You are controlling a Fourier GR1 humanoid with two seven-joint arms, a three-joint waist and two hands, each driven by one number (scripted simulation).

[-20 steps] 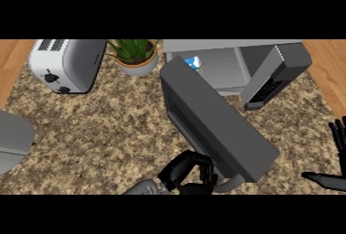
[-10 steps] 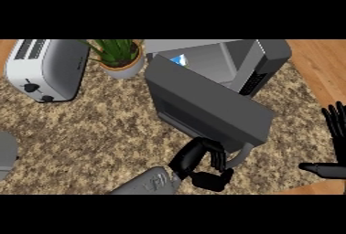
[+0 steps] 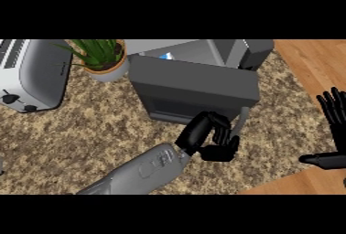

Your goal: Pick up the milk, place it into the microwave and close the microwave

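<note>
Toaster (image 3: 30, 75): white, on the speckled bench (image 3: 81, 132), well left of the fingers and apart from them.

Potted plant (image 3: 101, 59): green leaves, pale pot, up and left of the fingers, just beside the microwave's left corner.

Milk (image 3: 165, 56): only a small blue-and-white patch shows, inside the microwave (image 3: 202, 50), above the door's top edge and well beyond the fingers. Likely a light, stiff carton; best held round its flat sides.

Microwave door (image 3: 196, 87): dark grey, rigid, hinged, part open, swung out toward the viewer. Likely moves freely; best pushed at its handle (image 3: 238, 123).

Left hand (image 3: 209, 139): fingers (image 3: 202, 125) curled against the door's lower edge beside the handle; whether they clasp the handle is unclear.

Right hand (image 3: 331, 132): at the right edge, fingers straight and spread, resting, holding nothing.
</note>
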